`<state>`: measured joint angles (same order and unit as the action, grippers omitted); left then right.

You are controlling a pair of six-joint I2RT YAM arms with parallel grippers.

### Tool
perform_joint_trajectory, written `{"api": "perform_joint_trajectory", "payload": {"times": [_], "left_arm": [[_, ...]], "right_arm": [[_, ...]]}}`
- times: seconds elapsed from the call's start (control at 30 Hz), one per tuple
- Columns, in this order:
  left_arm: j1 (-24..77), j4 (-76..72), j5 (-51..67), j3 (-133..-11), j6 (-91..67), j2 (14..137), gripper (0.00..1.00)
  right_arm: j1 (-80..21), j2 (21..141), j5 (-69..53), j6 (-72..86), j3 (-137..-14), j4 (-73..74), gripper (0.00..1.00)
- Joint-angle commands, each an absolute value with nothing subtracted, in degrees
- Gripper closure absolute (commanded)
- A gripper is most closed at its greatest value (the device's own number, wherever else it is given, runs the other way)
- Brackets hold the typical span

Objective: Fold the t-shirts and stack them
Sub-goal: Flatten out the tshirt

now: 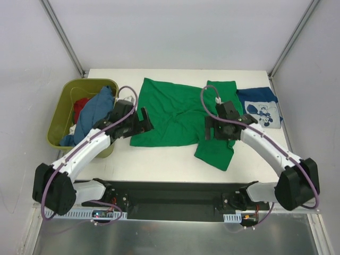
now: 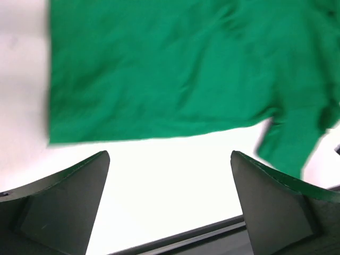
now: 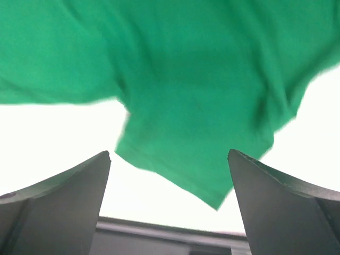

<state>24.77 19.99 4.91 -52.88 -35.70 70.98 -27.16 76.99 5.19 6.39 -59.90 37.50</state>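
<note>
A bright green t-shirt point(image 1: 175, 114) lies spread and wrinkled across the middle of the table, one sleeve point(image 1: 215, 151) reaching toward the near edge. My left gripper point(image 1: 146, 121) hovers open over its left hem. In the left wrist view that gripper point(image 2: 170, 154) frames bare table just below the green t-shirt point(image 2: 175, 69). My right gripper point(image 1: 207, 129) is open above the shirt's right side. Seen from the right wrist, the gripper point(image 3: 169, 153) holds nothing and the green sleeve point(image 3: 186, 138) lies beneath it. A navy t-shirt with a white print point(image 1: 260, 109) lies folded at the right.
An olive-green tub point(image 1: 58, 125) stands at the table's left edge, holding a mid-blue t-shirt point(image 1: 95, 109) that drapes over its rim and a red one point(image 1: 81, 106). The black base rail point(image 1: 170, 194) runs along the near edge.
</note>
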Motion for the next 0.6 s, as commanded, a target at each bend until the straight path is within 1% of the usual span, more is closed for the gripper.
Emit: {"api": "perform_joint_trajectory", "payload": {"times": [0.0, 0.03, 0.07, 0.13, 0.2, 0.33, 0.47, 0.57], "left_arm": [[24.6, 24.4, -2.7, -44.7, -41.1, 67.4, 0.04], [24.6, 24.7, -4.5, -43.8, -41.7, 67.2, 0.07], [24.6, 24.7, -5.3, -43.3, -42.3, 67.6, 0.12], [24.6, 24.8, -6.8, -43.6, -43.9, 70.1, 0.18], [24.6, 24.8, -9.4, -44.2, -45.3, 72.5, 0.31], [24.5, 24.7, -12.1, -48.0, -46.4, 80.4, 0.35], [23.4, 24.7, -13.9, -50.0, -46.8, 85.3, 0.38], [22.4, 24.7, -13.3, -50.4, -47.0, 88.2, 0.44]], "right_arm": [[-27.4, 70.9, 6.2, 12.1, -50.8, 38.8, 0.03], [-27.5, 70.0, 5.9, 12.4, -49.1, 39.1, 0.03], [-27.6, 68.6, 5.9, 12.7, -48.6, 39.6, 0.03], [-27.6, 67.8, 6.1, 13.1, -48.0, 40.3, 0.03], [-27.7, 67.1, 6.4, 13.0, -47.7, 41.0, 0.03], [-27.8, 66.6, 6.6, 13.0, -47.1, 41.3, 0.03], [-27.9, 66.2, 6.9, 13.4, -45.9, 41.7, 0.03], [-27.8, 65.9, 7.6, 13.5, -45.2, 42.9, 0.03]]}}
